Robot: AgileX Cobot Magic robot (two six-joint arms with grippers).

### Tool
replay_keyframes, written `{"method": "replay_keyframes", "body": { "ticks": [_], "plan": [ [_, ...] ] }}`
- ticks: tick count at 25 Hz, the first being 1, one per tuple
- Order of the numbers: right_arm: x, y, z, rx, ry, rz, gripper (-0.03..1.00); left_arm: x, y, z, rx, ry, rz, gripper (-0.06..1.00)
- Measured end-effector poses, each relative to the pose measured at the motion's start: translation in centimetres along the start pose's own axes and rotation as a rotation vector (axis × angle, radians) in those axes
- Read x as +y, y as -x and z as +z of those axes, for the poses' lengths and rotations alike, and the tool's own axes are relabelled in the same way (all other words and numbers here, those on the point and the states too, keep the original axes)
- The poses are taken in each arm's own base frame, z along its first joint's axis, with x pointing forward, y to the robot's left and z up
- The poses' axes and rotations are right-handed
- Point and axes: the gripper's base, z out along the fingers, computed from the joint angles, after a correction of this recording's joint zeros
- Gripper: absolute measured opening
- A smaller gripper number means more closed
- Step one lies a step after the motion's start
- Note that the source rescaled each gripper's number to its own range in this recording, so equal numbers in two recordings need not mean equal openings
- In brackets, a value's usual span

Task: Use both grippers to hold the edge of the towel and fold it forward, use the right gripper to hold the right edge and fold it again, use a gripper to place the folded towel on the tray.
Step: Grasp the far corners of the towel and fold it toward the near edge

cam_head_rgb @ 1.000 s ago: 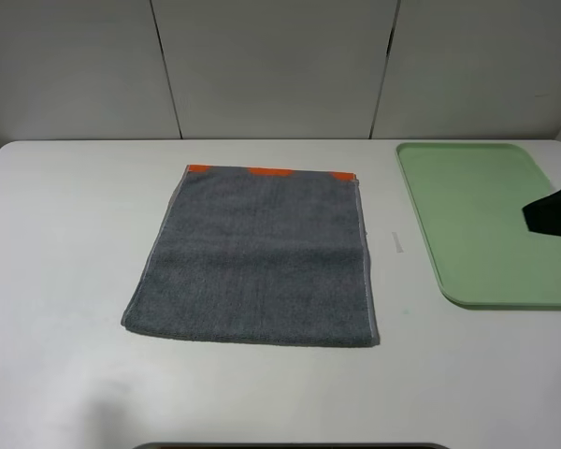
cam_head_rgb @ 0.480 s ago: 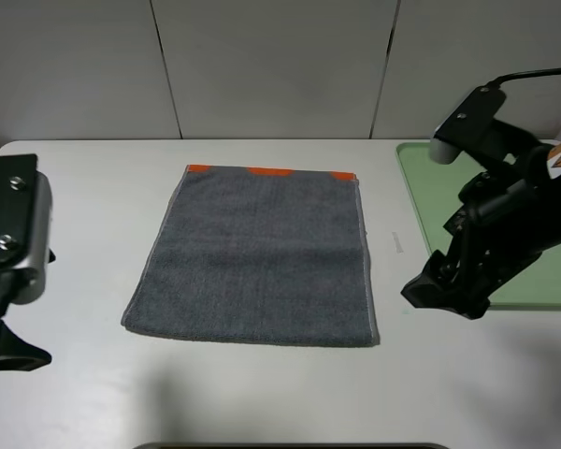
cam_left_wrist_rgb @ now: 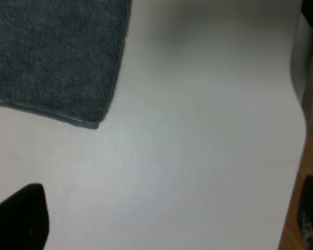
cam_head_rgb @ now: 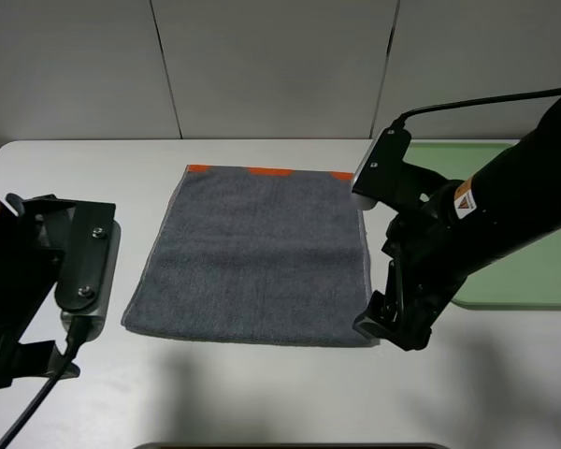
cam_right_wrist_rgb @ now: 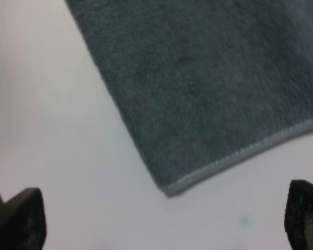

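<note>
Grey towel [cam_head_rgb: 257, 253] flat beside green tray [cam_head_rgb: 542, 276]

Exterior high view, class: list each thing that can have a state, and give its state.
Towel: flat on the table, not held.
Tray: no towel on it, partly hidden.
Left gripper: open, holding nothing, near the towel's near left corner.
Right gripper: open, holding nothing, at the near right corner.

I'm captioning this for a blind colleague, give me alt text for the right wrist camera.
One corner of a dark grey towel, pale hem along one edge, lies flat on a white table. The right gripper hangs near it, jaws open, holding nothing.
</note>
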Motion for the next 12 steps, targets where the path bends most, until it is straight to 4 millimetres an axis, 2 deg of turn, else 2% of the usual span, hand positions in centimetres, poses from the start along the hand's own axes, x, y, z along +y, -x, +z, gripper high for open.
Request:
{"method": "replay_keyframes", "body": {
  "ticks": [7, 12],
  "plan": [
    [0.6, 0.5, 2.8, 0.045, 0.014, -0.079, 1.0, 0.7, 0.5, 1.7, 0.023, -0.023, 0.008, 0.95],
    [0.6, 0.2, 4.1, 0.085, 0.031, -0.091, 1.0, 1.3, 1.0, 3.8, 0.049, -0.052, 0.042, 0.95]
  ]
}}
